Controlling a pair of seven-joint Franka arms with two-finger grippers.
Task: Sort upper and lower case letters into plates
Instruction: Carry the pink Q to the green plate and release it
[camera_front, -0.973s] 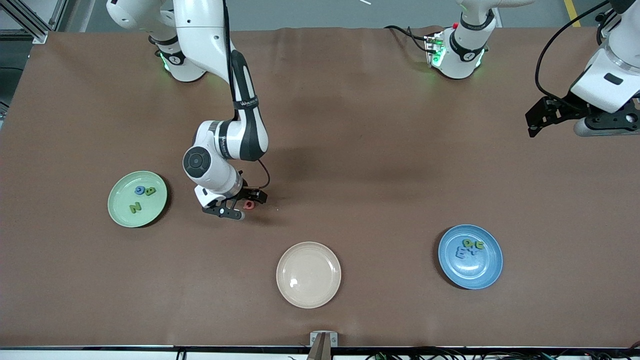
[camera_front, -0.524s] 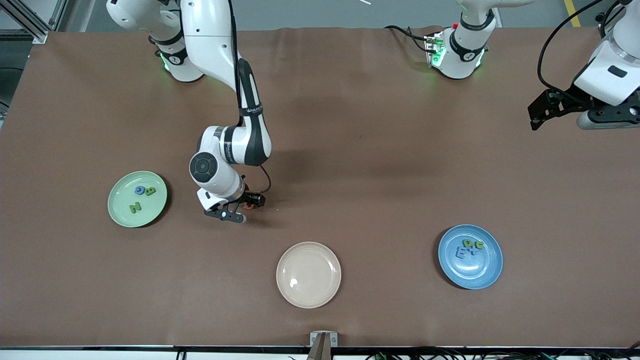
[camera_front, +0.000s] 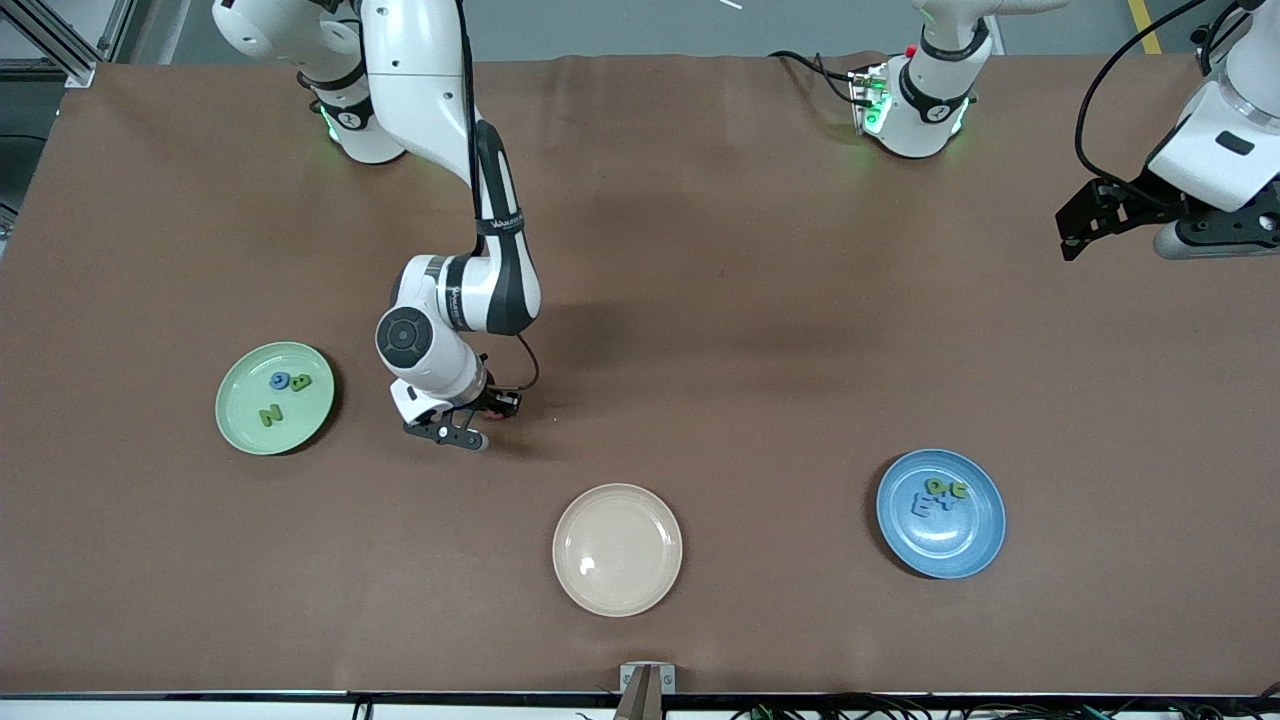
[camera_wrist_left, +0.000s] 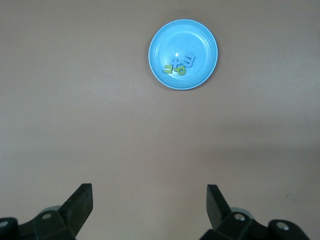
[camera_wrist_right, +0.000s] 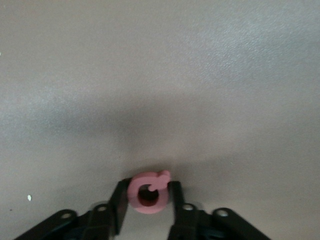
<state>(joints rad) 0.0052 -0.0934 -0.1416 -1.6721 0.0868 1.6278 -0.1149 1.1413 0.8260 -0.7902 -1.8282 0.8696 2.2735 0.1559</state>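
On the tabletop (camera_front: 700, 300) between the pale green plate (camera_front: 240, 425) and the cream plate (camera_front: 617, 549), the right claw (camera_wrist_right: 148, 200) is down, pinched on the red letter (camera_wrist_right: 148, 192), a ring shape with a small tail. Green plate: two green letters (camera_front: 271, 414) and one blue letter (camera_front: 280, 380). Blue plate (camera_front: 975, 545), toward the left arm's end: a cluster of blue and green letters (camera_wrist_left: 180, 65). The left claw (camera_wrist_left: 149, 202) waits high over the bare tabletop at that end, jaws wide, nothing between them.
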